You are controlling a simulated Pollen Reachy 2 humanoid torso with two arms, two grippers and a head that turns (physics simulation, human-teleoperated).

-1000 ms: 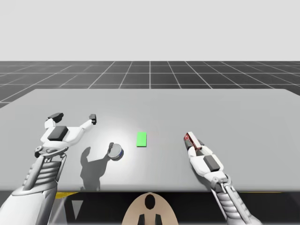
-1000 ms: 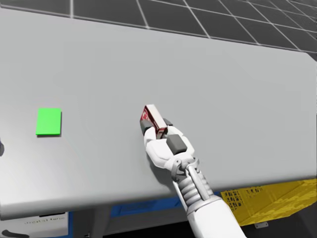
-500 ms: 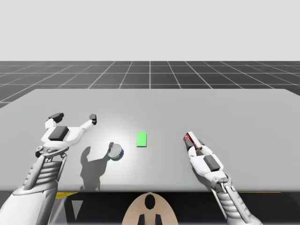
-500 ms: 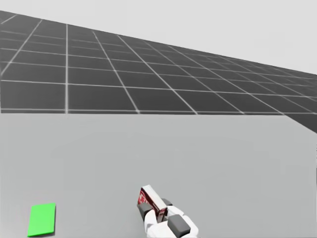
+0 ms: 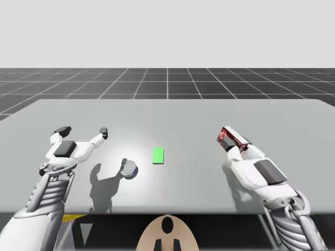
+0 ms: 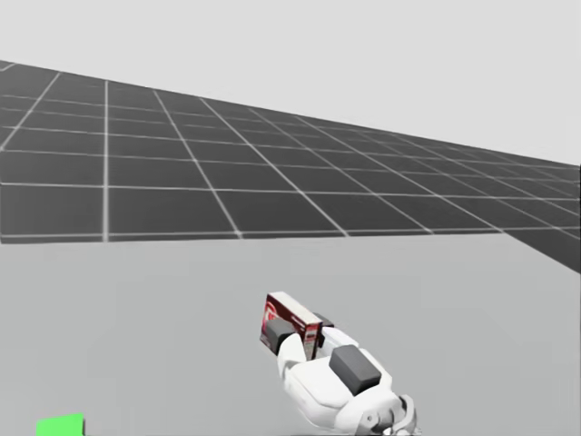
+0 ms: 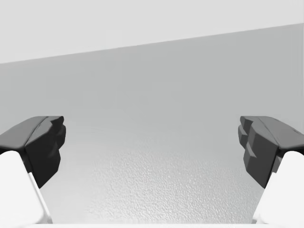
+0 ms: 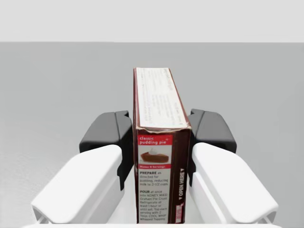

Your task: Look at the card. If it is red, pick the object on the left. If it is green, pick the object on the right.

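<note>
The green card (image 5: 158, 155) lies flat at the table's middle and peeks in at the head view's lower left (image 6: 60, 425). My right gripper (image 5: 233, 143) is shut on the dark red box (image 5: 229, 137), holding it in the air above the table to the right of the card. The right wrist view has the box (image 8: 159, 156) upright between both dark fingers (image 8: 110, 135), which press its two sides. In the head view the box (image 6: 292, 324) sticks out ahead of the white hand. My left gripper (image 5: 84, 130) stands open over the table's left part, with nothing between its fingers (image 7: 40, 142).
A small grey and blue can (image 5: 129, 169) lies on its side left of the card, near my left arm's shadow. The grey table (image 5: 172, 115) stretches far behind the card. Beyond it is dark gridded floor.
My right arm has lifted the red box off the table and carried it up and to the right. My head has turned upward. The left arm, can and card have not moved.
</note>
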